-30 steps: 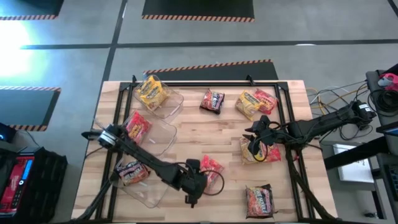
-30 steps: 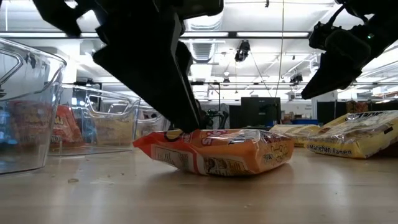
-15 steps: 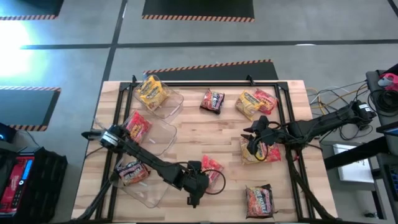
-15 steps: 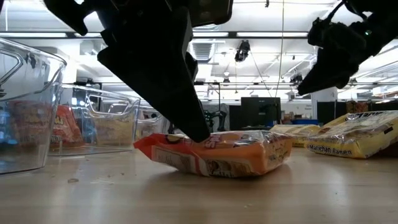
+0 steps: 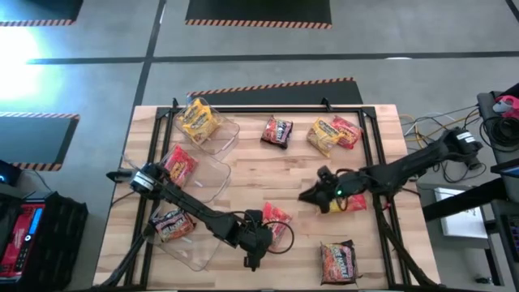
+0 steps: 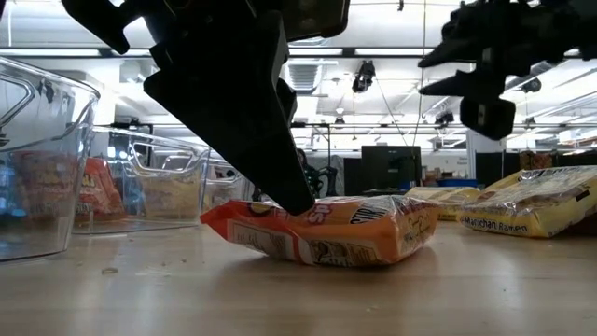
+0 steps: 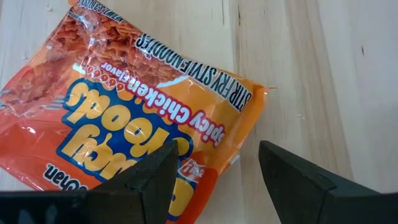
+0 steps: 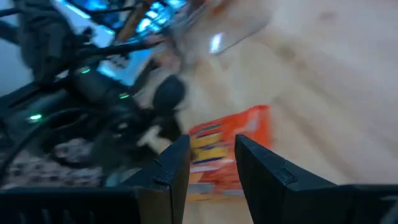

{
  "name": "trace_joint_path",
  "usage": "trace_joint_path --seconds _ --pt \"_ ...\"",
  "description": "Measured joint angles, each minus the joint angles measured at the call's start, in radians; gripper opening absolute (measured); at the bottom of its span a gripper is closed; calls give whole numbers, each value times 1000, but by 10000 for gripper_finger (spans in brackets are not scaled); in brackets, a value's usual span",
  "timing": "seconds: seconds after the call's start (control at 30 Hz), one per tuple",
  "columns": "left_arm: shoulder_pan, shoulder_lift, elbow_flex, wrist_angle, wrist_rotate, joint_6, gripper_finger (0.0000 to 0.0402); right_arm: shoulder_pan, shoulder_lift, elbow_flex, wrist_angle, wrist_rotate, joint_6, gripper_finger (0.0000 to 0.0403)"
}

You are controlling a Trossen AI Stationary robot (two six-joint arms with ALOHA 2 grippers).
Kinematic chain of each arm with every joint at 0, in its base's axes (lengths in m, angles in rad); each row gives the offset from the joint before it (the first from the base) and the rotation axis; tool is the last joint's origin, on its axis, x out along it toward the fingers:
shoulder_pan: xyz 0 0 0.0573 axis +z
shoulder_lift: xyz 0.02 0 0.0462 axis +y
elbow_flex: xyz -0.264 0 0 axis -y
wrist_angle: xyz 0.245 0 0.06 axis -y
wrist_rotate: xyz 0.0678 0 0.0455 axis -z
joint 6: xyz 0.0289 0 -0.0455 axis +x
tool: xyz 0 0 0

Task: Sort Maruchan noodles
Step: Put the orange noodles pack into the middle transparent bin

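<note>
An orange Maruchan noodles packet (image 7: 143,106) lies flat on the table near the front middle (image 5: 276,219). My left gripper (image 7: 214,180) stands open at the packet's edge, one finger over it and the other over bare wood. My right gripper (image 5: 310,195) hangs above the table right of centre and points about level toward the table's left. It is open by a narrow gap (image 8: 211,165) with nothing between its fingers. A yellow packet (image 5: 347,203) lies under that arm. In the low view my right gripper (image 6: 438,75) shows at the upper right. My left gripper has one fingertip (image 7: 155,177) resting on the packet's printed top face (image 7: 186,146), close to one edge; in the low view that tip (image 6: 300,201) meets the top of the packet. The other finger (image 7: 292,180) stands beside the packet over the table. The fingers slant down from the table's left. The packet lies flat on the wood.
Three clear bins stand at the left and hold yellow (image 5: 199,122), red (image 5: 180,165) and dark (image 5: 172,223) packets. Loose packets lie at the far middle (image 5: 277,131), the far right (image 5: 332,134) and the near right (image 5: 338,259). A black frame rail (image 5: 369,154) runs along the right.
My right gripper has tipped from pointing down over the yellow packet to pointing about level. It has swung toward the table's left, with its wrist rolling. The yellow packet has stayed on the table.
</note>
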Motion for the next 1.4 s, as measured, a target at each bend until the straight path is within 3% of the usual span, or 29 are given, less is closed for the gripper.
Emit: trace_joint_path --seconds 0.47,0.63,0.93,1.4 --pt "2 2 0 -3 -1 9 208 120 454 237 46 -11 67 94" --pt "1 2 0 -5 -19 9 208 144 563 361 -68 -18 85 82" --pt "3 2 -1 -3 -25 25 208 168 653 517 -240 -14 53 63" --pt "3 -1 -2 0 -43 17 208 174 722 542 -270 -3 45 63"
